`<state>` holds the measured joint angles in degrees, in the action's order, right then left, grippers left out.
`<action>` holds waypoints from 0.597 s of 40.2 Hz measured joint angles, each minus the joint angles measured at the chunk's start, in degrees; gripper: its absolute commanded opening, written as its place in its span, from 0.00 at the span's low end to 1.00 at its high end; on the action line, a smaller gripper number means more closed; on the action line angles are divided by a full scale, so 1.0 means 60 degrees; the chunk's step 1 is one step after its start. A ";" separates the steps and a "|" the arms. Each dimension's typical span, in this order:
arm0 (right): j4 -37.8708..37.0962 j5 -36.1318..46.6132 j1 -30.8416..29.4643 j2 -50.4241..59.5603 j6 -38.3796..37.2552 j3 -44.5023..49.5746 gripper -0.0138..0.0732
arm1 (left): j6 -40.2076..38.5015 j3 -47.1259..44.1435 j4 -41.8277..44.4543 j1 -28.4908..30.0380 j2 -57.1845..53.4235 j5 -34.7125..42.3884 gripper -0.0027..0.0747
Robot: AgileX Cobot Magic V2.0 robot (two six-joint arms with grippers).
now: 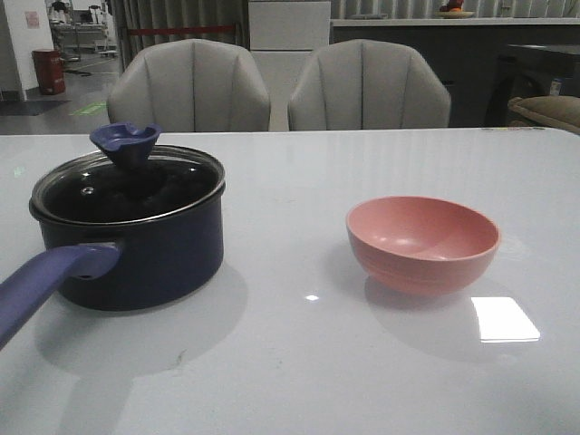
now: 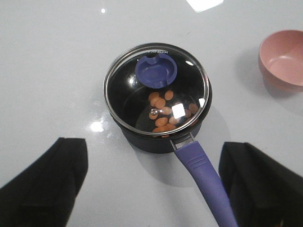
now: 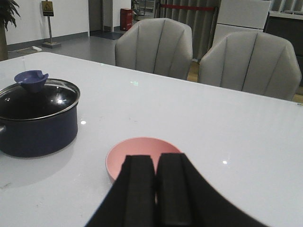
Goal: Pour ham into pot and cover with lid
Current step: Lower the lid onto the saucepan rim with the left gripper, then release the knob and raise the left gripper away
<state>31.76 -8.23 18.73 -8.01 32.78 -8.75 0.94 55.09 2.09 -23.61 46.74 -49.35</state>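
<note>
The dark navy pot stands on the table's left side, its blue-purple handle pointing toward the front. The glass lid with its dark blue knob rests on the pot. Through the glass, orange-pink ham pieces lie on the pot's black bottom. My left gripper hangs open high above the pot, holding nothing, with the handle running between its fingers' span. My right gripper is shut and empty, high above the table and well back from the pink bowl. Neither gripper shows in the front view.
The empty pink bowl sits on the right half of the white table. Two grey chairs stand behind the far edge.
</note>
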 measured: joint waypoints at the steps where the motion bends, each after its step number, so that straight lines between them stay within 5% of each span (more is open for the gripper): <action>1: 0.0000 0.0000 0.0000 0.0000 0.0000 0.0000 0.34 | 0.0000 -0.0232 0.0000 0.0000 -0.0372 0.0137 0.79; 18: 0.0000 0.0000 0.0000 0.0000 0.0000 0.0000 0.34 | 0.0000 -0.4768 0.0032 0.0000 -0.6757 0.2977 0.78; 21: 0.0000 0.0000 0.0000 0.0000 0.0000 0.0000 0.34 | 0.0000 -0.5225 0.0032 0.0000 -0.7479 0.3187 0.71; 24: 0.0000 0.0000 0.0000 0.0000 0.0000 0.0000 0.34 | 0.0000 -0.5577 0.0032 0.0000 -0.7837 0.3254 0.53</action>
<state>31.76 -8.23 18.73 -8.01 32.78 -8.75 0.94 21.63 2.28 -23.61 -0.28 -29.83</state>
